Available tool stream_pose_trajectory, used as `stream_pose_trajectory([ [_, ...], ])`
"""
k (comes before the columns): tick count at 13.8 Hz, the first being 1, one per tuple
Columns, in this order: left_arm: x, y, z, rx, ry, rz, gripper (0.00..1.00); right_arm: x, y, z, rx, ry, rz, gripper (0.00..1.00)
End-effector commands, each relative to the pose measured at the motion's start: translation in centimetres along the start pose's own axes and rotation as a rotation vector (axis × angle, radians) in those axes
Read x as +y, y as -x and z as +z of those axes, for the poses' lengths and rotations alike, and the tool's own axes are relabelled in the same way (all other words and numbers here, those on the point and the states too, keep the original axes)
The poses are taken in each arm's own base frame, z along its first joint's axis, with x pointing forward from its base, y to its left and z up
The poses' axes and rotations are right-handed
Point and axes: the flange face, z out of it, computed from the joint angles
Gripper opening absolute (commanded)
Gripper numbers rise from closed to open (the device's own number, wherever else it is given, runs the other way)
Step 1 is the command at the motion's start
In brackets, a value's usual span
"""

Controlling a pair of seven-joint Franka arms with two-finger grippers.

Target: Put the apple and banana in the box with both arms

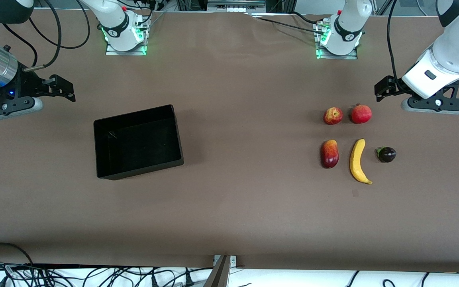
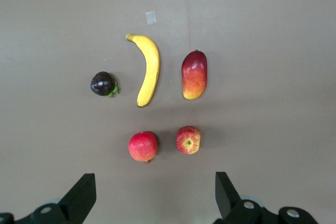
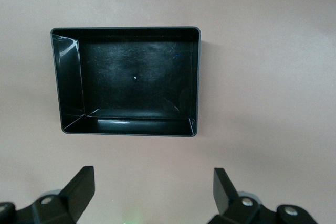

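Nearest the camera lies the banana (image 1: pixel 359 161), long, curved, plain yellow with a darker tip; my left tool (image 2: pixel 152 195), released wide, hangs over bare tabletop (image 1: pixel 245 199) near the fruit. I should straddle its narrow middle. From that banana, the small red-and-yellow apple (image 1: pixel 333 116) sits farther back, and the empty black box (image 1: pixel 137 142) lies well apart toward my right arm's end, where my right tool (image 3: pixel 152 195) waits released.

- Left gripper (image 2: pixel 152 198): held up in the air at the left arm's end of the table, fingers spread wide, nothing between them.
- Right gripper (image 3: pixel 152 195): likewise raised at the right arm's end, fingers apart, empty.
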Motion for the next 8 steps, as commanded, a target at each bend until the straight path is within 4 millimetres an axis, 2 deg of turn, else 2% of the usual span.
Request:
stream_pose_trajectory([
  [1, -0.06, 0.36, -0.63, -0.005, 0.019, -0.011, 1.0, 0.05, 0.32, -0.81, 0.008, 0.01, 0.008, 1.0],
  [8, -0.04, 0.36, -0.63, -0.005, 0.02, -0.011, 1.0, 0.08, 0.26, -0.74, 0.008, 0.012, -0.01, 1.0],
])
